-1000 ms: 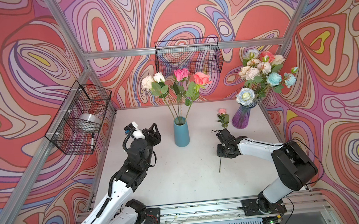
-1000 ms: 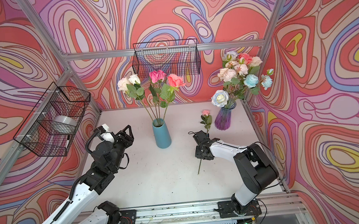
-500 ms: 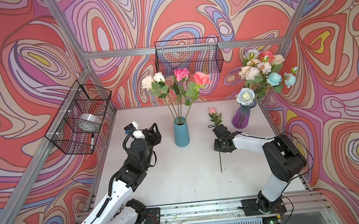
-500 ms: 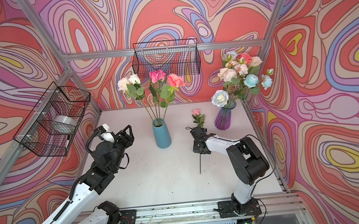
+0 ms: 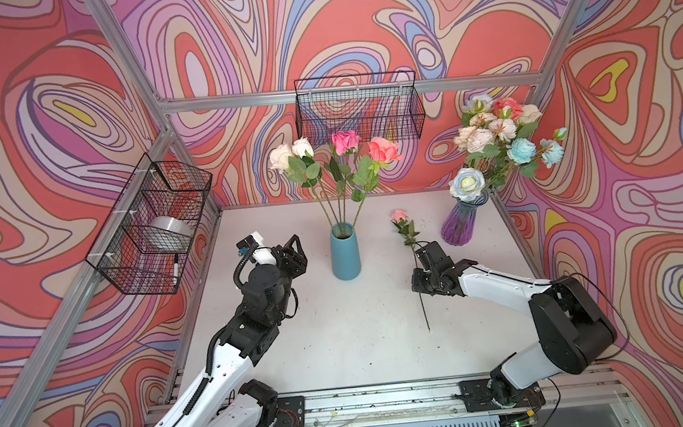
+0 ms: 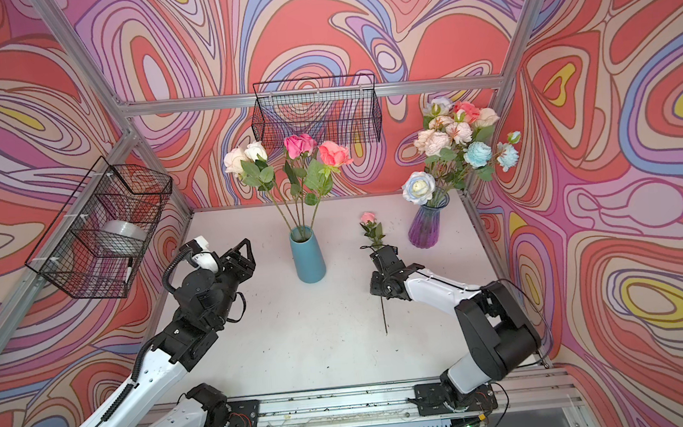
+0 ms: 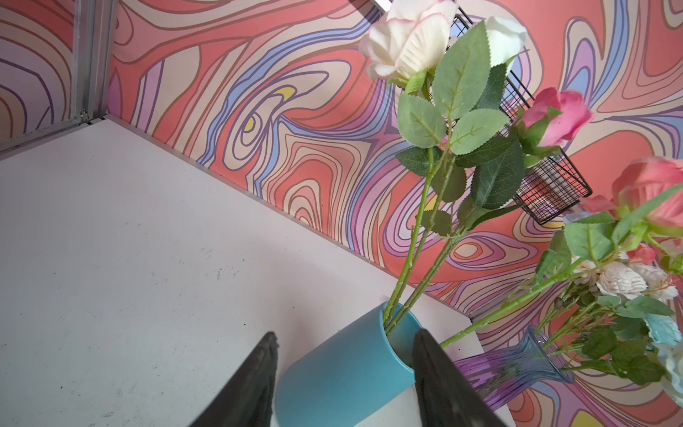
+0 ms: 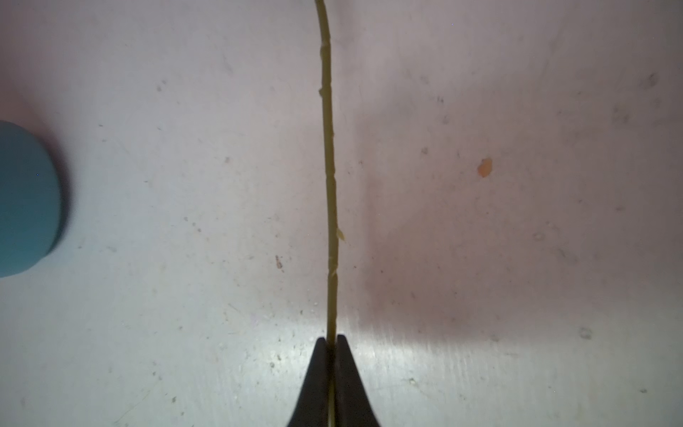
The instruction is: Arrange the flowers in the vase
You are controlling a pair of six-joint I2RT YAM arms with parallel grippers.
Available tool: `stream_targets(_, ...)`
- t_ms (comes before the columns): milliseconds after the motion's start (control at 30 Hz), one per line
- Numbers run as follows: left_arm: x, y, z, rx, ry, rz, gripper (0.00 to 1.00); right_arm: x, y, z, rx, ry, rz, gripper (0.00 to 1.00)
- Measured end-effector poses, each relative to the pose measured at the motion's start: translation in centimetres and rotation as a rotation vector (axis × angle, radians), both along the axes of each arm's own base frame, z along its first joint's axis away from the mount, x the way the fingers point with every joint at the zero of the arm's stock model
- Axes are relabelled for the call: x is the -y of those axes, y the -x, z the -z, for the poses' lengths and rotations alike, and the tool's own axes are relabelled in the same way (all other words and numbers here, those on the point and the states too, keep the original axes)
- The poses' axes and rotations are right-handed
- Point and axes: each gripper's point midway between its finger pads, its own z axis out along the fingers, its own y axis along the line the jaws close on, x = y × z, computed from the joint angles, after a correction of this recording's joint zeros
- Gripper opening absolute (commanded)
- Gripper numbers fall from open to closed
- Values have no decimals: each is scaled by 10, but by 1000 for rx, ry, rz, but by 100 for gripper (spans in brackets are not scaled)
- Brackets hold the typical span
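Observation:
A blue vase (image 5: 345, 256) (image 6: 308, 259) stands mid-table holding several roses: white (image 5: 281, 158), pink (image 5: 346, 141) and coral (image 5: 384, 149). To its right a small pink rose (image 5: 399, 215) (image 6: 368, 217) lies low over the table on a long thin stem (image 8: 330, 166). My right gripper (image 5: 418, 258) (image 6: 379, 259) (image 8: 332, 338) is shut on that stem, whose lower end reaches toward the table's front. My left gripper (image 5: 297, 249) (image 6: 247, 251) (image 7: 345, 332) hangs open just left of the blue vase (image 7: 343, 369), apart from it and holding nothing.
A purple glass vase (image 5: 461, 224) at the back right holds a bouquet (image 5: 500, 135) of cream, pink and light blue flowers. A wire basket (image 5: 358, 109) hangs on the back wall. Another wire basket (image 5: 153, 225) on the left wall holds a tape roll (image 5: 168, 232).
The right arm has turned the small pink rose's bloom leftward, nearer the blue vase, with its elbow swinging as well. The left arm has not moved.

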Motion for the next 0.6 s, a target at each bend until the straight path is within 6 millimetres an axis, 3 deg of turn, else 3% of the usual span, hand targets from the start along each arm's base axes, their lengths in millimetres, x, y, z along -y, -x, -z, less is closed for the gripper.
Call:
stream_targets(333,7,-1,2,-6,-16,39,59,-7,-2,-80,242,-148,-19,0)
stream_targets(433,8,-1,3,-7,-19,46,59,-9,-1,-85,252,-170,-20,0)
stream_targets(600,9,-1,3,-6,-18,50,59,-10,4,-73,217,-169,-27,3)
